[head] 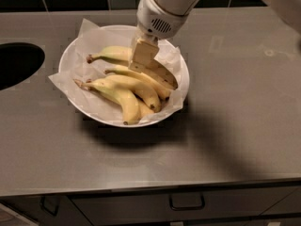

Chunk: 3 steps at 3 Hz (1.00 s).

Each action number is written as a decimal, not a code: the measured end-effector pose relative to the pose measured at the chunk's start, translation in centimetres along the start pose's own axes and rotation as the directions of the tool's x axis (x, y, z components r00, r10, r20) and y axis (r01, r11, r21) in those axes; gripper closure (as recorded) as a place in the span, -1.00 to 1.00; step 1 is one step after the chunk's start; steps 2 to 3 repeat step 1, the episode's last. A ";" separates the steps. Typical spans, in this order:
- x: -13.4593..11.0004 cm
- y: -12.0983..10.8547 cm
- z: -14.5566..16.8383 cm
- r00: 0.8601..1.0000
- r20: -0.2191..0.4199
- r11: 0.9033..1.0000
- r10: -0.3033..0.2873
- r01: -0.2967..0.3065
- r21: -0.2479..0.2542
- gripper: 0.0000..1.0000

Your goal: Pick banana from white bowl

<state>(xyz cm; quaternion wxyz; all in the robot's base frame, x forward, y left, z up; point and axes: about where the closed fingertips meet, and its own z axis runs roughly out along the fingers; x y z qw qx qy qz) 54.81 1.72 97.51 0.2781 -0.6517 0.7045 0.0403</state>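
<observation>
- Camera view, setting: a grey tabletop (235, 107) carries the white bowl (184, 74), which is lined with a crinkled paper liner (84, 32). A dark opening (16, 65) is cut into the surface at the far left, and a drawer handle (186, 204) shows below the front edge.
- Camera view, task object: the banana (113, 54) is held up at the back of the bowl, with its brown stem towards the left rim and its bruised, dark end towards the right. A shorter yellow banana (141, 86) lies just in front of it and appears to touch it. A greenish banana (117, 95) lies nearest the front rim.
- Camera view, tool: the tool (141, 62) hangs from the white arm (174, 4), above the bowl over the banana's middle, which it hides. It is closed on the fruit.
- Handling, as a judgement: the fruit is probably light and fairly firm, but its skin is smooth and the flesh bruises easily. A moderate squeeze across the thick middle, near the balance point, suits it best. The brown-streaked end looks softer and is best avoided.
- Risk, as a judgement: the neighbouring fruit or the loose paper could be pinched along with it.
</observation>
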 end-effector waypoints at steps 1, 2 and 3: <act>-0.1 0.0 -0.2 1.000 0.003 1.000 -0.001 0.001 0.005 1.00; -0.1 0.0 -0.2 1.000 0.003 1.000 -0.001 0.001 0.005 1.00; -0.1 0.0 -0.2 1.000 0.003 1.000 -0.001 0.001 0.005 1.00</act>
